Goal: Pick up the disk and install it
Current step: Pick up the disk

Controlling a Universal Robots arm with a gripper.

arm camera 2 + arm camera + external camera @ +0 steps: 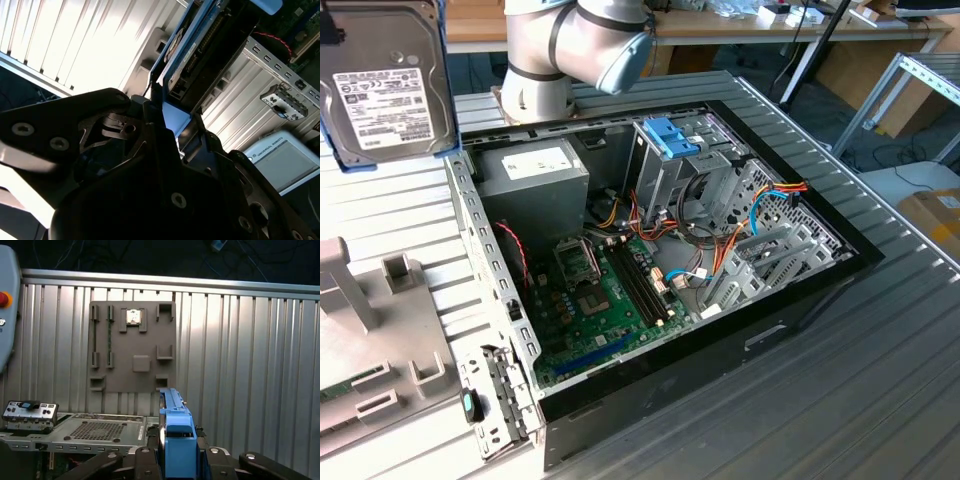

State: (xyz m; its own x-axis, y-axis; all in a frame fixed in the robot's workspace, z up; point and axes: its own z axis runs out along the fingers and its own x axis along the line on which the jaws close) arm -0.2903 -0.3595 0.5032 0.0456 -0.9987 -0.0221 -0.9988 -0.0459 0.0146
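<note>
Claw [178, 455] clamped shut on the disk [382, 85] by its blue rail, holding it upright at 10 o'clock in the exterior view, well apart from the open case [720, 350]. Pick-up looks done; installing calls for squaring the rails to the cage [670, 150].

Exterior overlooks case [740, 345], wrist views behind gripper [177, 452]

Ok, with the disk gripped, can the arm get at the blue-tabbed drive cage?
Probably yes. The gripper holds the disk clear of the case, which lies open; nothing covers the drive cage, though cables run beside it.
</note>
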